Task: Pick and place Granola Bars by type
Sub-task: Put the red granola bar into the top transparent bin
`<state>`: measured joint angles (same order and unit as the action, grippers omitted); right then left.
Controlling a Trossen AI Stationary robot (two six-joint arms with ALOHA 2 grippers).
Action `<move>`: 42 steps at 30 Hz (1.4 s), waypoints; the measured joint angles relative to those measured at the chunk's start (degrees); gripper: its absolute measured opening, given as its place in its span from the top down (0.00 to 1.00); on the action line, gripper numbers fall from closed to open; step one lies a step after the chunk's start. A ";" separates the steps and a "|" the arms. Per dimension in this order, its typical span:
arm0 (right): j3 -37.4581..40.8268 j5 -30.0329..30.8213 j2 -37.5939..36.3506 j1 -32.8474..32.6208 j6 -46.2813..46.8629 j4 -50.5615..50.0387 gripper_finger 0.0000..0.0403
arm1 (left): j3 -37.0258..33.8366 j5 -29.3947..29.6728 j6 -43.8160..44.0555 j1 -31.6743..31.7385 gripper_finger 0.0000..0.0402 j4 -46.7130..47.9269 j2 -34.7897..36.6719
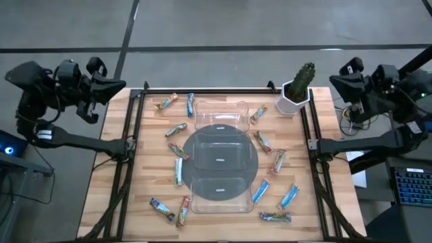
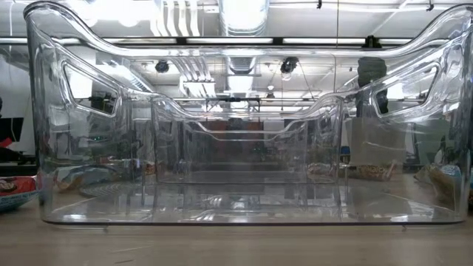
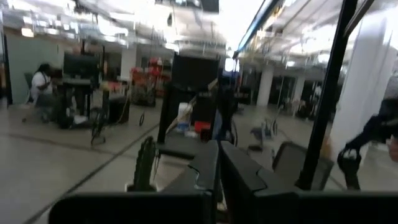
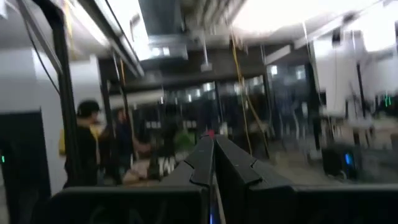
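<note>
Several granola bars lie flat on the wooden table around three clear plastic bins in a row in the high view: a light blue one (image 1: 260, 191), another blue one (image 1: 289, 196), an orange-brown one (image 1: 166, 102), a dark multicoloured one (image 1: 275, 217). The bins fill the low view, and one bar (image 2: 15, 186) shows at their left. My left gripper (image 1: 116, 86) is raised beyond the table's far-left corner, shut (image 3: 219, 163). My right gripper (image 1: 335, 81) is raised beyond the far-right corner, shut (image 4: 213, 155).
A potted cactus in a white pot (image 1: 297, 91) stands at the table's far-right corner, near the right gripper. Black frame rails (image 1: 138, 128) run along the table's left, right and far sides. People show in the room beyond, one seated (image 3: 42, 84), one standing (image 4: 90, 146).
</note>
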<state>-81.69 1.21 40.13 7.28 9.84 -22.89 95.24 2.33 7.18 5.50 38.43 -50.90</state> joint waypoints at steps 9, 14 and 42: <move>-14.21 -0.17 9.76 0.01 -2.66 -16.20 0.98 | 6.41 0.04 -1.38 0.00 1.00 9.14 -5.44; -18.47 -0.35 13.05 -0.01 -4.46 -17.82 0.98 | 6.28 0.08 -1.40 0.00 1.00 9.25 -6.44; -26.47 -2.69 19.24 -0.01 -2.36 -33.99 0.98 | 6.27 13.23 -3.98 0.00 1.00 17.75 -7.18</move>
<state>-108.17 -1.47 59.37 7.27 7.49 -56.88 101.51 15.56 3.20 5.50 56.18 -58.07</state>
